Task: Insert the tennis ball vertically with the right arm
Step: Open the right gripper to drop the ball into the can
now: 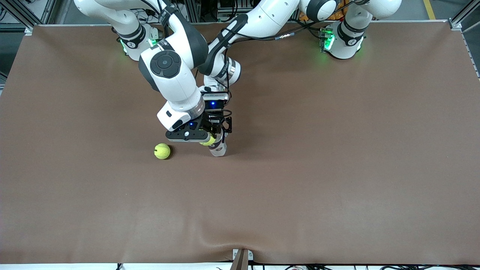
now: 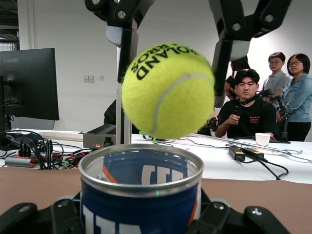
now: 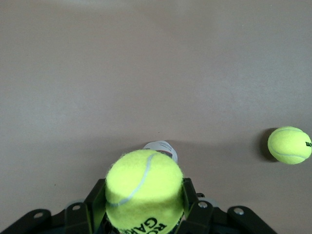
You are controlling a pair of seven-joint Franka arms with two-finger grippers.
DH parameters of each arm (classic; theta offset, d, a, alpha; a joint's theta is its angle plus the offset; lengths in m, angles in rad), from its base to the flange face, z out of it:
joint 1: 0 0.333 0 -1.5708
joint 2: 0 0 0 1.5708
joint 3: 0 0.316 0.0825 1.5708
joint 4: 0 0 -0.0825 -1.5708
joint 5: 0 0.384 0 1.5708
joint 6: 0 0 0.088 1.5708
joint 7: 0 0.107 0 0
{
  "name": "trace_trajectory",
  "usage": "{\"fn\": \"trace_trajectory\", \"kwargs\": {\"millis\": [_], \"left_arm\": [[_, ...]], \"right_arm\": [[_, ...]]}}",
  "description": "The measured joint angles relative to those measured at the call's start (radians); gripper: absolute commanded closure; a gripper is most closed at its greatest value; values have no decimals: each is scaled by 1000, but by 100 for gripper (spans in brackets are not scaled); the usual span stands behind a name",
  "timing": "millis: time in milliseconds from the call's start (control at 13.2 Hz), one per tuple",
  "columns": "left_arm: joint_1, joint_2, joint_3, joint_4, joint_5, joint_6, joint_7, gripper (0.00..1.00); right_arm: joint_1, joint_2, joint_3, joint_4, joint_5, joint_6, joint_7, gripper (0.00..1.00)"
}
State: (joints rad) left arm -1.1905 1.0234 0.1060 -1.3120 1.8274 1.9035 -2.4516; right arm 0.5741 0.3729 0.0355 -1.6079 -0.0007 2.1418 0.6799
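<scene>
Currently we noted the right hand (image 2: 173, 44) clamped on a yellow-green tennis ball (image 2: 168, 90) directly over the open mouth of the blue tennis-ball can (image 2: 141, 195), which the left hand (image 1: 219, 131) gripped upright above the brown desk (image 1: 337, 150). For a clean insertion we judged the ball should be centred on the metal rim, lowered straight, and released only once it sat inside. Ball: fuzzy felt, white seam, black lettering. A second tennis ball (image 1: 162, 151) lay on the desk beside the can, toward the right arm's end.
</scene>
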Motion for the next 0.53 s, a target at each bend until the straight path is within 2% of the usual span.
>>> {"fn": "trace_trajectory", "kwargs": {"millis": [378, 529], "left_arm": [[0, 0, 0, 0, 0, 0, 0, 26], [0, 0, 0, 0, 0, 0, 0, 26]], "right_arm": [[16, 16, 1, 0, 0, 0, 0, 92], [24, 23, 1, 0, 0, 0, 0, 85]]}}
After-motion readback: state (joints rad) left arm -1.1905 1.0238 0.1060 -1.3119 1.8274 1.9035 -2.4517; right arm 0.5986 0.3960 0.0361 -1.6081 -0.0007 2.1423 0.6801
